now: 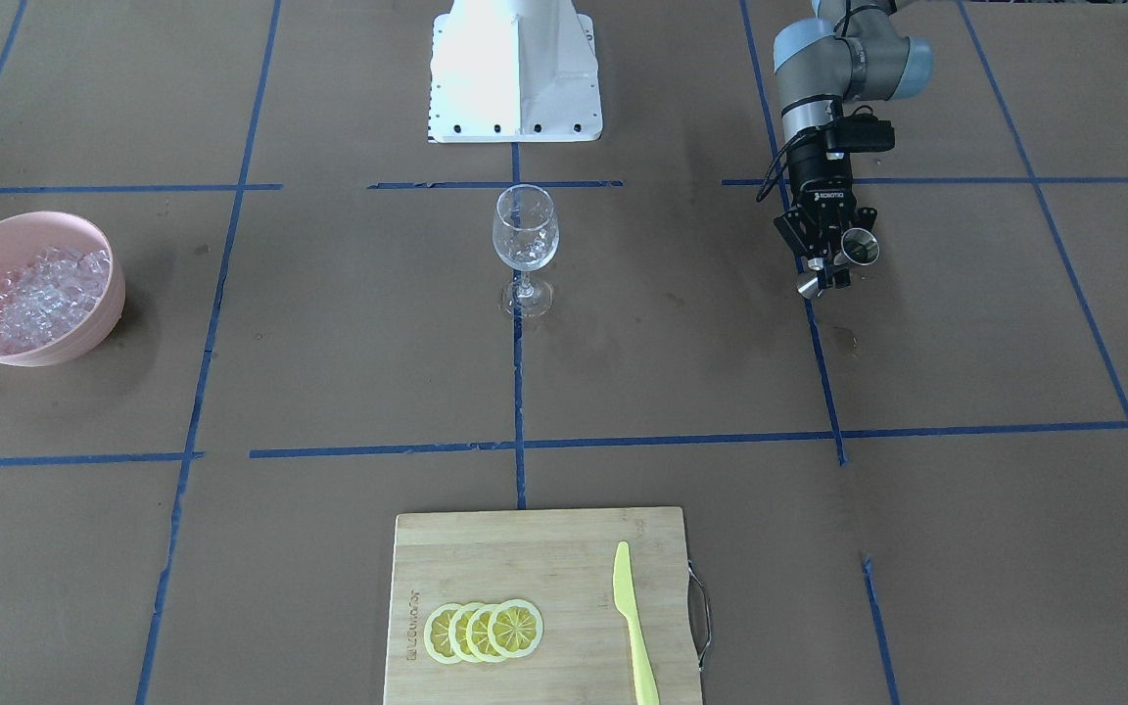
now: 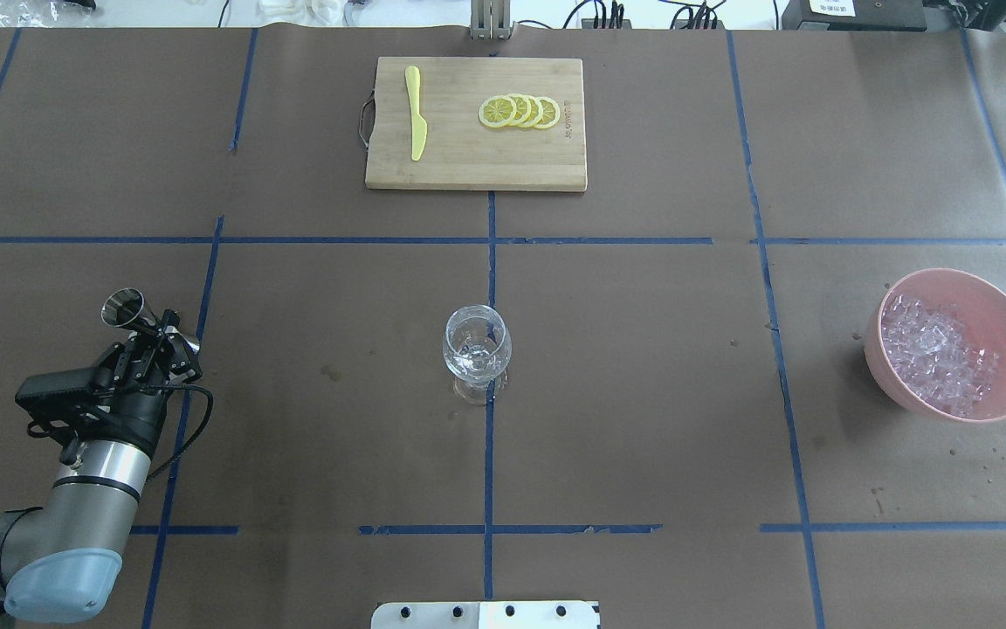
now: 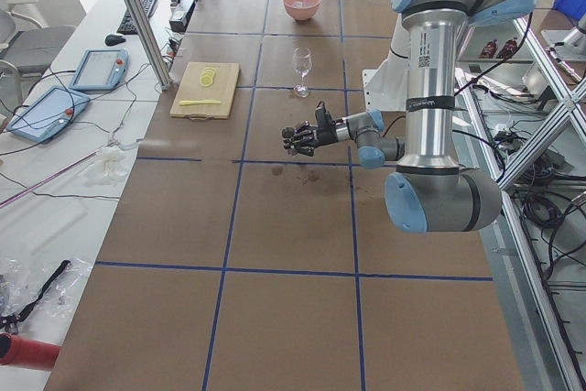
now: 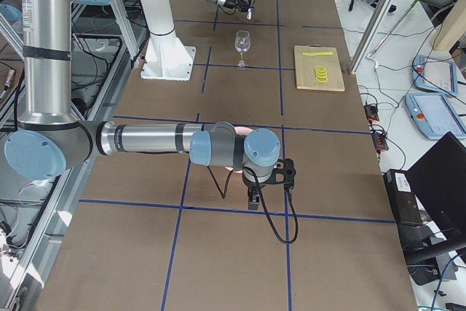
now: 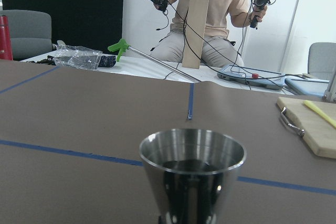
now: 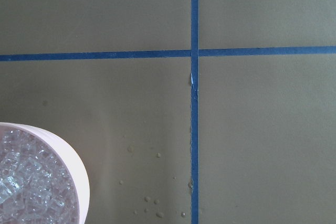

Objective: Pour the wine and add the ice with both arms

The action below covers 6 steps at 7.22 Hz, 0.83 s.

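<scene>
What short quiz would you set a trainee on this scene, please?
1. True or false: the wine glass lies on its side.
2. The left hand grips: A a corkscrew; B a steel jigger; C a spoon.
3. How many lemon slices lie on the cutting board?

Key: 1 false, it stands upright on the table. 2 B. 3 four, overlapping in a row.
</scene>
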Tool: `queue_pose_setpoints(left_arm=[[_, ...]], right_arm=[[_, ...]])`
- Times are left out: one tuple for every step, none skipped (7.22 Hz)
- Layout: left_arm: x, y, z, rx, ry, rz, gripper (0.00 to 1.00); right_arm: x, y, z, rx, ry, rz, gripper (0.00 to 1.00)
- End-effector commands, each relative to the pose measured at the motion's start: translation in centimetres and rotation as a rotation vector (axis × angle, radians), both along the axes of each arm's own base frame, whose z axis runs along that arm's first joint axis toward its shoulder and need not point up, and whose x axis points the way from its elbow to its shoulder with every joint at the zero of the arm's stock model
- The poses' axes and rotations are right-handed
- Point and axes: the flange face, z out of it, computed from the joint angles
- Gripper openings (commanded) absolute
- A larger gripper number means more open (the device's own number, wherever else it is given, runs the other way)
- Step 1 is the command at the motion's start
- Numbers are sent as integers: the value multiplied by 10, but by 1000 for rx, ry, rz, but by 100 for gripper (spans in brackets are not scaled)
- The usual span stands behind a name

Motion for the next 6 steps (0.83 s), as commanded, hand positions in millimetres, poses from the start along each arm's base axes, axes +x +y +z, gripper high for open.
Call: queue_pose_setpoints(left_arm=[[-11, -27, -32, 38, 10, -36, 0], [-23, -37, -50, 69, -9, -42, 0], [-36, -45, -75, 115, -40, -37, 0], [-47, -49, -97, 169, 27, -44, 0], [-48, -51, -98, 185, -16, -39, 0], [-49, -52, -99, 198, -74, -29, 0]], right_arm=[[0, 3, 3, -9, -3, 1, 100], [0, 5, 4, -10, -5, 1, 100], [-1, 5, 4, -14, -8, 4, 100], [-1, 4, 3, -15, -8, 6, 100], [-1, 4, 4, -20, -6, 8, 100], [0, 4, 3, -17, -6, 8, 100]])
